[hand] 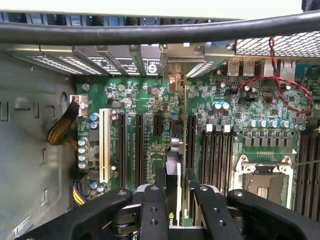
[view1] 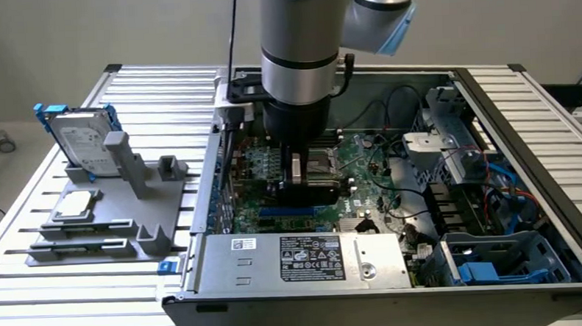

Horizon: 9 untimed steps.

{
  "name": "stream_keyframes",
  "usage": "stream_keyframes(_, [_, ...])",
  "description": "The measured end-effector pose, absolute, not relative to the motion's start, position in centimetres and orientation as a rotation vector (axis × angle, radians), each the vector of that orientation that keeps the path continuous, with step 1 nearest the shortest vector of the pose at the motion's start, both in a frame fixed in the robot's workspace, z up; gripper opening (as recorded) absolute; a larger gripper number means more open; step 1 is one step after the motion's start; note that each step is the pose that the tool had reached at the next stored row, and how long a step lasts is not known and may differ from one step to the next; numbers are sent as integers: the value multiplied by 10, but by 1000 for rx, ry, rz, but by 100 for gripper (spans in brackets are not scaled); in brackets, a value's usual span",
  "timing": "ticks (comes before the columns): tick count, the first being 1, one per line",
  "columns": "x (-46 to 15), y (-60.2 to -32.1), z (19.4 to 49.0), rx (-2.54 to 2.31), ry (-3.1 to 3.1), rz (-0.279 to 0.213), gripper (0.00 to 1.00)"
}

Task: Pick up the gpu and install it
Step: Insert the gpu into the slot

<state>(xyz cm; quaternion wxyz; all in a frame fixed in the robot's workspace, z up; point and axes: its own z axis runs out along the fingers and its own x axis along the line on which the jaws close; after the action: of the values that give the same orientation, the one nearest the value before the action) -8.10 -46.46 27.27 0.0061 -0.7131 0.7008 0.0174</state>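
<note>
The arm [view1: 301, 52] reaches straight down into the open computer case [view1: 376, 310] on the bench [view1: 150, 84]. Its end effector [hand: 175, 185] is clamped on the gpu [hand: 173, 145], holding the card on edge between its fingers. The card sits low over the green motherboard [hand: 225, 115], parallel to the long black slots [hand: 139, 145]; I can't tell whether it touches one.

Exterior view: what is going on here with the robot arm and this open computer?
The arm reaches down into the open computer case. Its gripper holds the gpu edge-on over the long slots of the motherboard. Whether the card already touches a slot, I cannot tell. A hard drive and a small silver chip rest on the gray holder at the exterior view's left.
</note>
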Motion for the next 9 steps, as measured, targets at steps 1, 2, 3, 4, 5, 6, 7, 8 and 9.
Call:
stream_keyframes(1, [-81, -465, 272, -2231, 2193, 55, 26])
stream_keyframes(2, [-81, -465, 272, -2231, 2192, 56, 26])
stream_keyframes(3, [-81, -465, 272, -2231, 2192, 56, 26])
stream_keyframes(4, [-81, -465, 271, -2231, 2192, 56, 26])
stream_keyframes(5, [-82, -465, 271, -2231, 2192, 57, 26])
stream_keyframes(6, [-82, -465, 270, -2231, 2192, 57, 26])
stream_keyframes(7, [-82, -465, 270, -2231, 2192, 57, 26])
stream_keyframes(8, [-82, -465, 270, -2231, 2192, 57, 26])
stream_keyframes(9, [-82, -465, 269, -2231, 2192, 57, 26])
